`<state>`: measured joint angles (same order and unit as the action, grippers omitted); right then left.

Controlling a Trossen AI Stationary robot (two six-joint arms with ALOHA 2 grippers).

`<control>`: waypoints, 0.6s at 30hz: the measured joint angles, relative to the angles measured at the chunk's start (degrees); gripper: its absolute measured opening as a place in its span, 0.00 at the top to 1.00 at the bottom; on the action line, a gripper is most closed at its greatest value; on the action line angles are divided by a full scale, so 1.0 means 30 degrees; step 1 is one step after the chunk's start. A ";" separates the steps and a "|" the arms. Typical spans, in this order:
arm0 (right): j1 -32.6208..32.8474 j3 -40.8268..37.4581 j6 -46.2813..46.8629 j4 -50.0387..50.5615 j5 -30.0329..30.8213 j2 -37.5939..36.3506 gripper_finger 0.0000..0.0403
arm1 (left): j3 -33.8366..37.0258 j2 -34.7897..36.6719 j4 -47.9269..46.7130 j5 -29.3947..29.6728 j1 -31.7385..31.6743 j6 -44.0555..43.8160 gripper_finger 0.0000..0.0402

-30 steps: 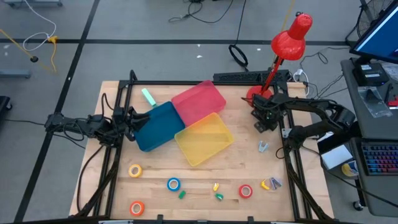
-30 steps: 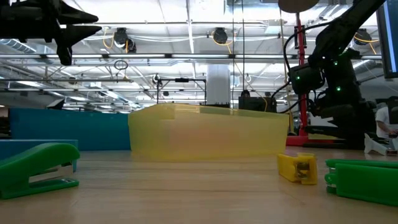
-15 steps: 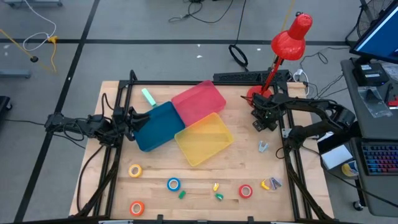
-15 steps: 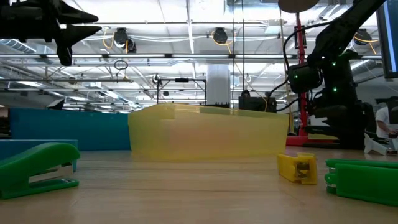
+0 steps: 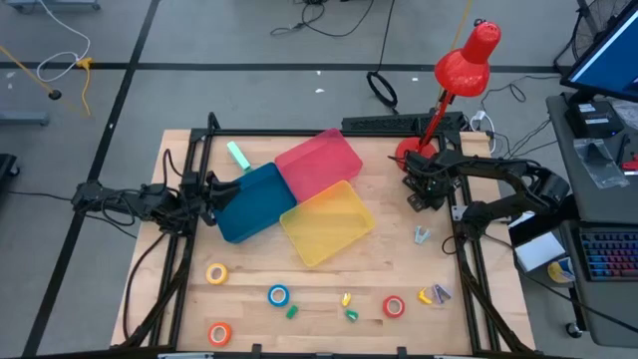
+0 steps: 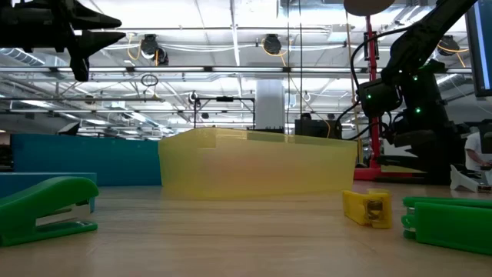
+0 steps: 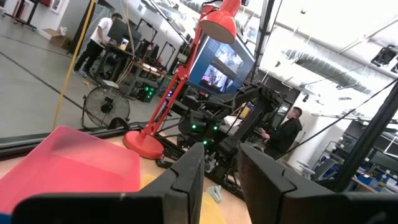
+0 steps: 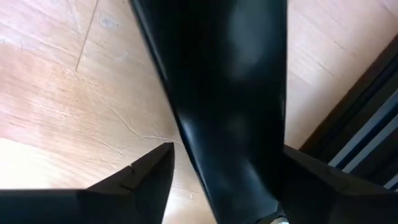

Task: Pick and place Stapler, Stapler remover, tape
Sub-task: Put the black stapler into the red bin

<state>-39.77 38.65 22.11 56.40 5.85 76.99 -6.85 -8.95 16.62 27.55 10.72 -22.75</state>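
The 4 tape rolls lie on the table's near strip, well apart from one another: the yellow roll (image 5: 216, 273) nearest the bins, the blue roll (image 5: 278, 295) beside a small green piece (image 5: 292, 312), the orange roll (image 5: 219, 334) at the front edge, and the red roll (image 5: 394, 306) further right. Between the blue and red rolls sit a small yellow piece (image 5: 346, 298) and another green piece (image 5: 351, 315); what each one is cannot be told from above. In the low view a green stapler (image 6: 46, 206) lies on the wood at the left, with a yellow stapler remover (image 6: 369, 208) to the right.

A yellow-and-purple item (image 5: 434, 294) lies just beyond the red roll, and a small grey item (image 5: 422, 235) lies further back on the right side. A mint-green item (image 5: 238, 156) rests at the back, just behind the blue bin (image 5: 249, 204). The blue bin, the red bin (image 5: 319, 163) and the yellow bin (image 5: 327, 222) touch one another at mid-table.

The right claw (image 5: 423, 197) is low over the table near the base of the red lamp (image 5: 464, 60). Its fingers (image 8: 146, 177) stand wide on either side of a dark glossy object (image 8: 230, 93), with bare wood showing between 1 finger and the object. The left claw (image 7: 221, 152) hangs by the blue bin's left edge, its gap narrow and holding nothing.
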 joint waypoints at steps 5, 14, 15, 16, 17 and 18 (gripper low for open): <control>0.0019 -0.0007 0.0586 -0.0002 -0.0078 -0.0041 0.60 | -0.0003 -0.0001 -0.0001 0.0000 0.0001 -0.0004 0.76; 0.0073 -0.0146 0.1122 0.0412 -0.0386 -0.0146 0.66 | -0.0001 -0.0001 0.0003 0.0000 0.0004 -0.0004 0.76; 0.0095 -0.0158 0.1137 0.0557 -0.0403 -0.0265 0.66 | -0.0002 0.0006 0.0015 0.0000 0.0005 -0.0004 0.76; 0.0201 -0.0179 0.1210 0.0777 -0.0401 -0.0423 0.66 | -0.0002 0.0004 0.0015 0.0000 0.0002 -0.0004 0.76; 0.0307 -0.0226 0.1325 0.1077 -0.0428 -0.0582 0.67 | -0.0004 0.0000 0.0013 0.0000 0.0005 -0.0004 0.76; 0.0415 -0.0271 0.1350 0.1510 -0.0519 -0.0767 0.68 | -0.0005 -0.0001 0.0015 0.0000 0.0007 -0.0004 0.76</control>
<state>-38.52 37.84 26.16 60.93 4.29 74.69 -6.87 -8.95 16.67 27.55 10.74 -22.76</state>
